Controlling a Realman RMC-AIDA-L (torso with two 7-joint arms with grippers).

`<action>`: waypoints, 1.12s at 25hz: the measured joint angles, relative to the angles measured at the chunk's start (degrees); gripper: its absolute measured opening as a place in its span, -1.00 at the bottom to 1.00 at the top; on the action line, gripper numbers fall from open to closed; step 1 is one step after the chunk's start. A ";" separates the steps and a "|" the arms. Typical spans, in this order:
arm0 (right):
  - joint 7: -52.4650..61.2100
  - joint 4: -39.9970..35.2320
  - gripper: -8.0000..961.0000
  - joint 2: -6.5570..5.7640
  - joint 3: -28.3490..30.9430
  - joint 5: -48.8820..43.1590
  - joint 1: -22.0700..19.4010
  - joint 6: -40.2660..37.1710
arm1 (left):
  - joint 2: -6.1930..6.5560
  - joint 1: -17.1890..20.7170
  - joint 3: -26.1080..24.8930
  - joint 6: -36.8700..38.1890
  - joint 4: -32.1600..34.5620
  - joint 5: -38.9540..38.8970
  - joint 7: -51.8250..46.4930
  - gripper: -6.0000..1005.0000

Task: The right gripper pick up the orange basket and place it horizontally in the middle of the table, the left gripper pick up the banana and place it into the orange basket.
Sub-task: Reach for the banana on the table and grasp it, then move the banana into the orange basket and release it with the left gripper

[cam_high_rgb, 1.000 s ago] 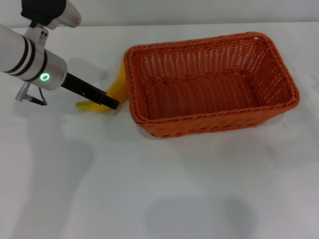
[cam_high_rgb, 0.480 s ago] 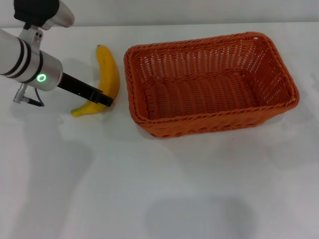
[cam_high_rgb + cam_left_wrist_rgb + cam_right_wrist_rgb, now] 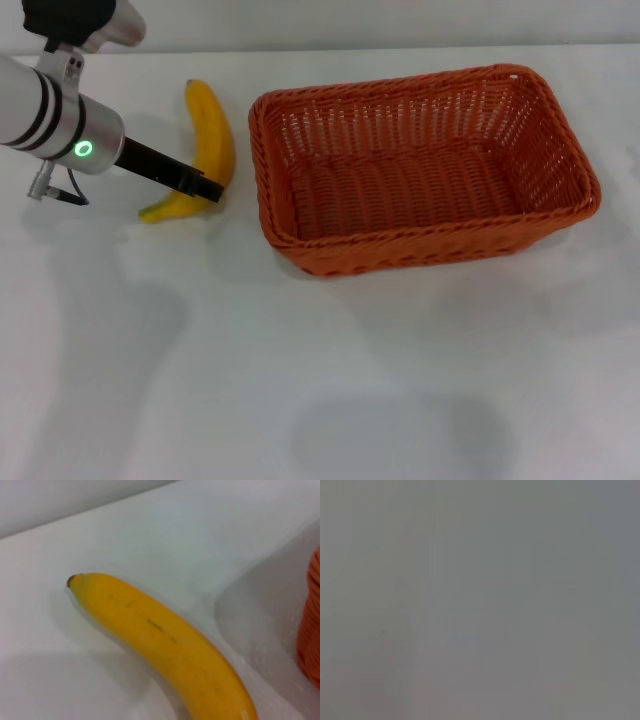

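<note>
banana [image 3: 205, 140] lies on the table [image 3: 300, 400] just left of the orange basket [image 3: 420, 165], long axis running away from the robot, stem end nearest. left gripper [image 3: 205, 188] sits across its lower part from the left; finger opening and grip cannot be told. right gripper not in view. basket already sits mid-table.

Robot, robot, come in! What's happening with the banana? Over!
Left hand at the banana, which lies on the table. Right hand out of sight. Basket empty, beside the banana. Nothing between them.
</note>
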 joint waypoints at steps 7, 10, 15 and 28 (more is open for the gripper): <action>-0.22 -0.01 0.80 -0.05 0.15 0.03 0.55 0.67 | 0.15 -0.20 -0.01 -0.17 -4.17 -4.44 0.13 -0.03; -0.23 -0.01 0.80 -0.11 0.14 0.03 0.73 1.14 | 0.19 -0.26 -0.02 0.13 -6.29 -7.29 0.29 -0.02; -0.30 -0.01 0.79 -0.18 0.12 0.03 0.88 1.80 | 0.30 0.23 -0.02 0.21 -9.46 -14.99 1.26 -0.02; -0.34 0.00 0.79 -0.27 0.27 0.02 1.30 2.32 | 0.20 0.44 -0.01 4.90 -8.67 -32.05 8.55 -0.02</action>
